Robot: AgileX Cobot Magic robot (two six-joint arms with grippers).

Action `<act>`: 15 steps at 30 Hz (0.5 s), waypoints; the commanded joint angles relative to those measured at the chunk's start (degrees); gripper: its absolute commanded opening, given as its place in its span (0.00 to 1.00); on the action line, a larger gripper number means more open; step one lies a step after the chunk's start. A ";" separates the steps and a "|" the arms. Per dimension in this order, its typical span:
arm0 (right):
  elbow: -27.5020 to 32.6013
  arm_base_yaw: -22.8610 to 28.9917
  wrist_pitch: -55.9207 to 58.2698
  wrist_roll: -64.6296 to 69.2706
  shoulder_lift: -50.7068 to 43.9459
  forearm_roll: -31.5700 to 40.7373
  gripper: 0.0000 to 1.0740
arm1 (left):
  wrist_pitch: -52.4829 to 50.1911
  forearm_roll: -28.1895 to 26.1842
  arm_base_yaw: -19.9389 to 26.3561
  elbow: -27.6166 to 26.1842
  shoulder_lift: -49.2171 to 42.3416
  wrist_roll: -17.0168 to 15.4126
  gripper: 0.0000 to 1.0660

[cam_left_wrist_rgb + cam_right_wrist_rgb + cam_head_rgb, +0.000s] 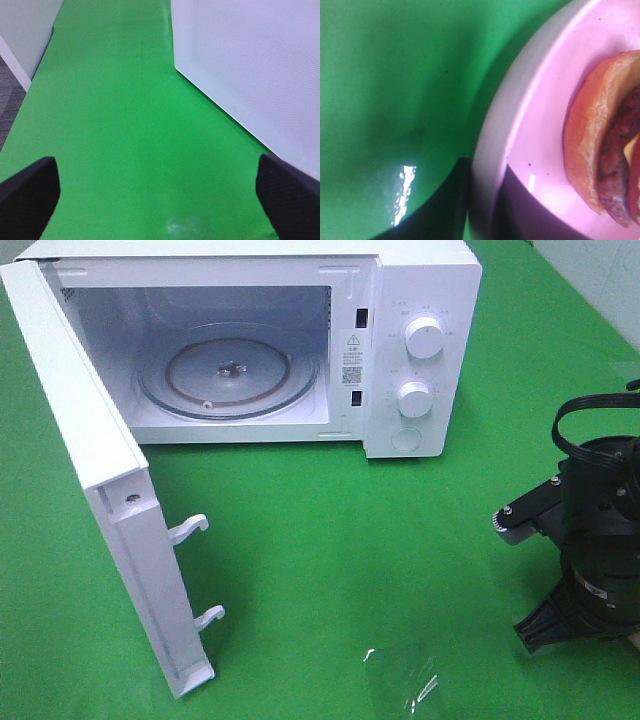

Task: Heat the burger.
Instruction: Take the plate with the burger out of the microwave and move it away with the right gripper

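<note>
The burger [600, 145] shows only in the right wrist view, as a golden-brown bun edge with a dark patty lying on the pink plate [540, 125]. My right gripper [485, 220] has its dark fingers a narrow way apart, one on each side of the plate's rim; I cannot tell whether they press on it. In the exterior view the right arm [585, 530] stands low at the right edge, and plate and burger are out of that view. My left gripper [160, 200] is wide open over bare green cloth beside the door panel [250, 65].
The white microwave [420, 300] stands at the back with its door [90, 470] swung wide open to the left. Its glass turntable [230, 375] holds nothing. Two knobs [424, 338] sit on its right panel. Green cloth covers the table.
</note>
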 commanded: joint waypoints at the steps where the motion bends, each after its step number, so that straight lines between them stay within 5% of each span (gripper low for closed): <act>1: -0.34 -0.11 -1.95 0.11 0.06 0.40 0.23 | -0.74 -0.40 0.17 0.11 -1.03 -0.06 0.94; 6: -0.40 0.06 -2.98 -0.63 -0.06 1.38 0.35 | -0.74 -0.40 0.17 0.11 -1.03 -0.06 0.94; 15: -1.78 0.06 -2.98 -5.27 -5.56 3.72 0.37 | -0.74 -0.40 0.17 0.11 -1.03 -0.06 0.94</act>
